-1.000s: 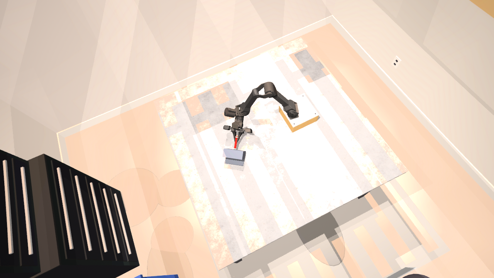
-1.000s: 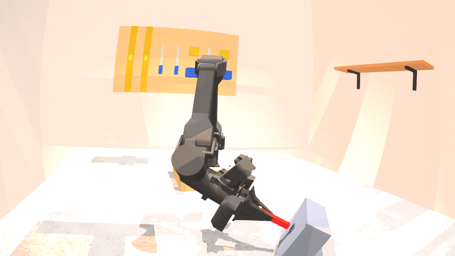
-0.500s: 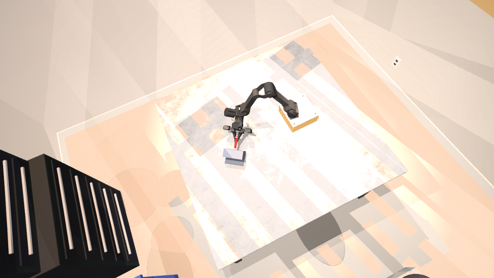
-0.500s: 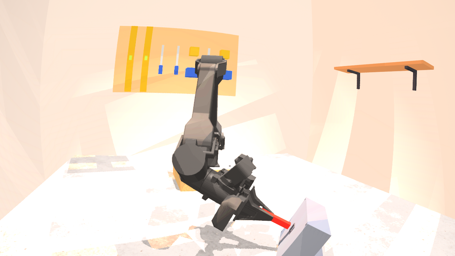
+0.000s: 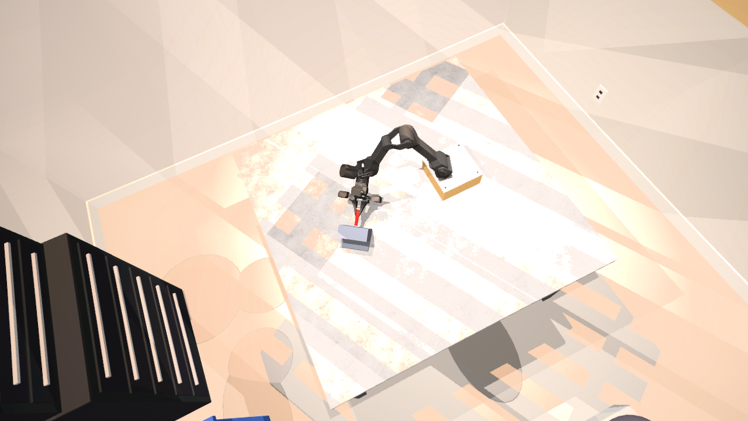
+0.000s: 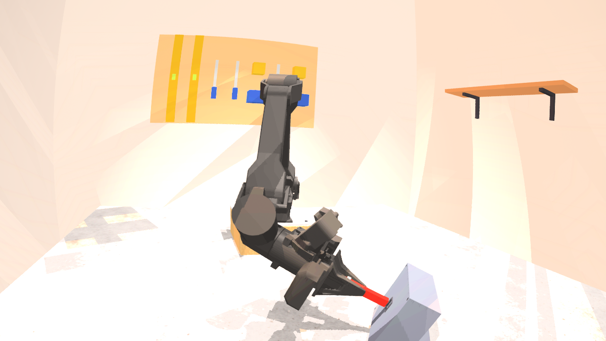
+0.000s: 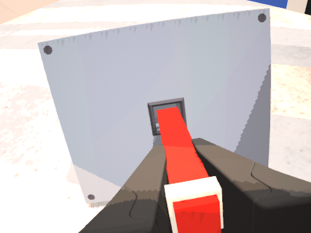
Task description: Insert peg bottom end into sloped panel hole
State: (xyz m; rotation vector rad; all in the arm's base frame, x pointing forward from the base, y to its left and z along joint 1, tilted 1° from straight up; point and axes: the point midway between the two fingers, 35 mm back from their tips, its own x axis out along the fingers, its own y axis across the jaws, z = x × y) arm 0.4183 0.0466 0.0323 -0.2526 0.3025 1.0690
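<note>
Wrist view shows the gripper [image 7: 183,164] pinching the red square peg [image 7: 179,147], whose long axis runs straight ahead from the fingers into the square hole [image 7: 166,114] in the grey sloped panel [image 7: 108,90]; its tip sits at the hole's mouth, flats seemingly matched

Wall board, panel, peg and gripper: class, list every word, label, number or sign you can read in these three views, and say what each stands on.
No readable text in any view.
Orange wall board: only coloured bars and blocks, no letters.
Sloped panel: blank but for corner dots and the square hole.
Red peg, held in the shut gripper: unmarked.
Small wall plate: two dark marks, too small to read.
</note>
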